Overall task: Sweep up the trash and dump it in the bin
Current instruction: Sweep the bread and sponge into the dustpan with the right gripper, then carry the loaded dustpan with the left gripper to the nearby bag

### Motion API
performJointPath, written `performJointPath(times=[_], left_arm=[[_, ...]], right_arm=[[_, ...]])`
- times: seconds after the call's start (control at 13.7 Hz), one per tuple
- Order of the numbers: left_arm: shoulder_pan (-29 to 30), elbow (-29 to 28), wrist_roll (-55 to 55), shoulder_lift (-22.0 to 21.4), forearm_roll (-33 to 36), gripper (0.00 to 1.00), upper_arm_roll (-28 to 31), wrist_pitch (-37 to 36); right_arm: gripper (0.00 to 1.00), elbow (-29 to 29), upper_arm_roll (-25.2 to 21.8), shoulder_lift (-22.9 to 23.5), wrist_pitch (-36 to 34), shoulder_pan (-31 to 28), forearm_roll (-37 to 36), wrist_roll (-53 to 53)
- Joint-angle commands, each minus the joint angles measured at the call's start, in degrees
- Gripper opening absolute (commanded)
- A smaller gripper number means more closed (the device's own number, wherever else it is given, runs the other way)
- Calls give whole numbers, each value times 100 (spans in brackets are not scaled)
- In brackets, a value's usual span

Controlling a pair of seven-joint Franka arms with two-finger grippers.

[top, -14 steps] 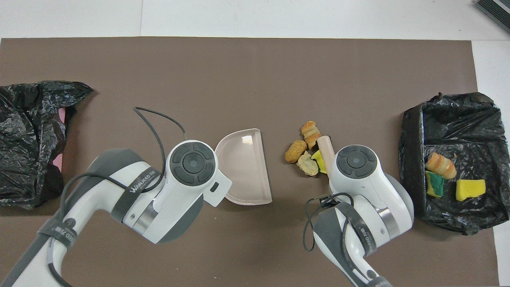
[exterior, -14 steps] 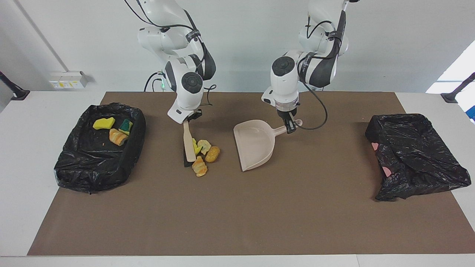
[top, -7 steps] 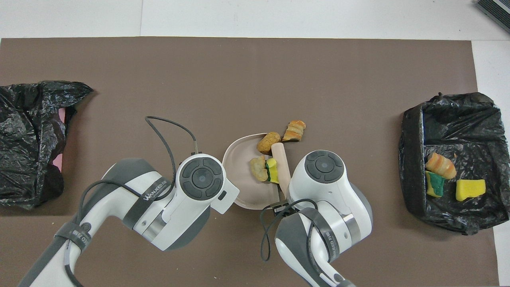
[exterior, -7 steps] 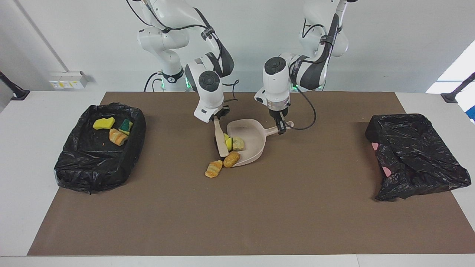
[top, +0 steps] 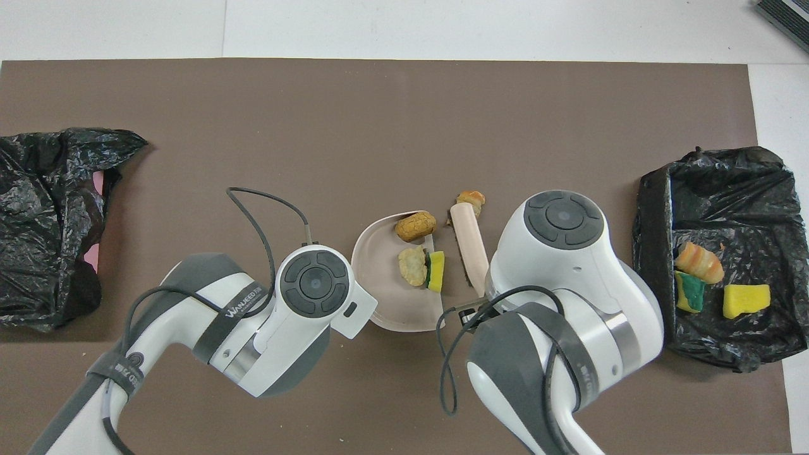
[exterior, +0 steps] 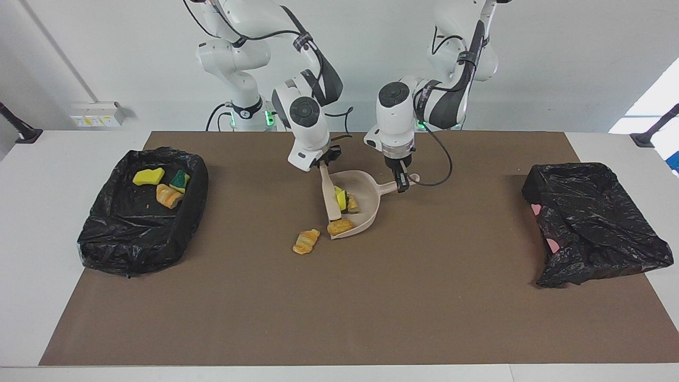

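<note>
Brown mat (exterior: 339, 307) on white table; left end effector (exterior: 401, 183) grips dustpan (exterior: 366, 199), right end effector (exterior: 324, 162) brush (exterior: 331, 196).

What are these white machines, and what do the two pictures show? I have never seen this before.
They are two robot arms at a table. One picture faces them from across the table; the other looks down from above them. The left tool is shut on the handle of a beige dustpan. The right tool is shut on a beige brush. Three scraps lie in the dustpan, one pastry piece on the brown mat. A black-lined bin holds three more; a crumpled black bag lies at the other end.
</note>
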Motion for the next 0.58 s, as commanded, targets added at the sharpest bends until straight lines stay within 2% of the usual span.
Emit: performJointPath(times=[0.0, 0.07, 0.29, 0.51], left_arm=[[2, -204, -137, -154, -163, 0, 49, 160], [3, -204, -163, -154, -172, 0, 49, 142], [-15, -204, -777, -154, -216, 0, 49, 20], [-50, -195, -919, -162, -216, 0, 40, -51]], right_arm=[[0, 270, 53, 280, -152, -73, -913, -182], [0, 436, 44, 491, -109, -48, -1290, -243], [0, 1069, 70, 1597, -12, 31, -2521, -200], [0, 896, 88, 1960, 577, 110, -2445, 20]])
